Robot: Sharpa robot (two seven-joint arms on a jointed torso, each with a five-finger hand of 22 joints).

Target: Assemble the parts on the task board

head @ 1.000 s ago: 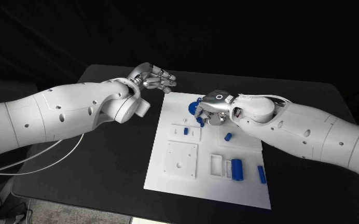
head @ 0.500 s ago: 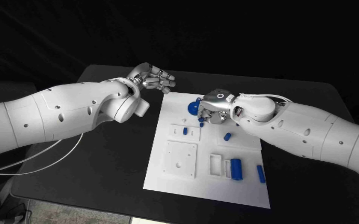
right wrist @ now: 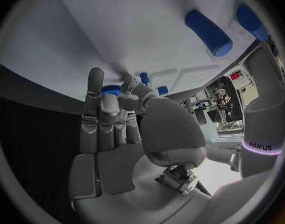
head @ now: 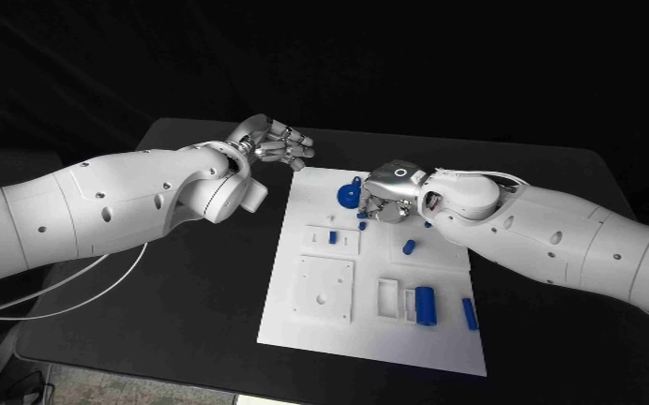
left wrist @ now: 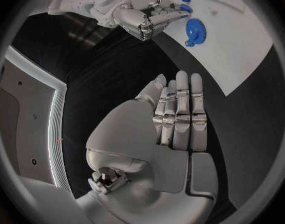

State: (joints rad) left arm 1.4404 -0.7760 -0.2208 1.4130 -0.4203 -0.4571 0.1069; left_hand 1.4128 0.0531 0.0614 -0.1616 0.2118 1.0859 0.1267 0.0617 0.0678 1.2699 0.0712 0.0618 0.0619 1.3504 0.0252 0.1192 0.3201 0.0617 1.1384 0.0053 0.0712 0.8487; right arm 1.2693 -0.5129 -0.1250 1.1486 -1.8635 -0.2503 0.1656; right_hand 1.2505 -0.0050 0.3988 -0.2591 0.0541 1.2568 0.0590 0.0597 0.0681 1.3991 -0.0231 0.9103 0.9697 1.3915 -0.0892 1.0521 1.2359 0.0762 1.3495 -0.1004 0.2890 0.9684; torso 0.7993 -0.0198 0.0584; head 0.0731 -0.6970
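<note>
Two hands are seen around the task board [head: 324, 330]. Beyond the board's far left corner, the left hand [head: 275, 145] is held above the black table [head: 203, 283] with fingers loosely curled and nothing in them, probably parked clear of the work. On the board's far end lies a blue gear [head: 349, 196]; just beside it the right hand [head: 384, 201] is lowered, fingers bunched downward near a small blue peg [head: 361, 226]. Whether anything is pinched cannot be told. Nearer, a blue cylinder [head: 428, 304] waits in its holder.
</note>
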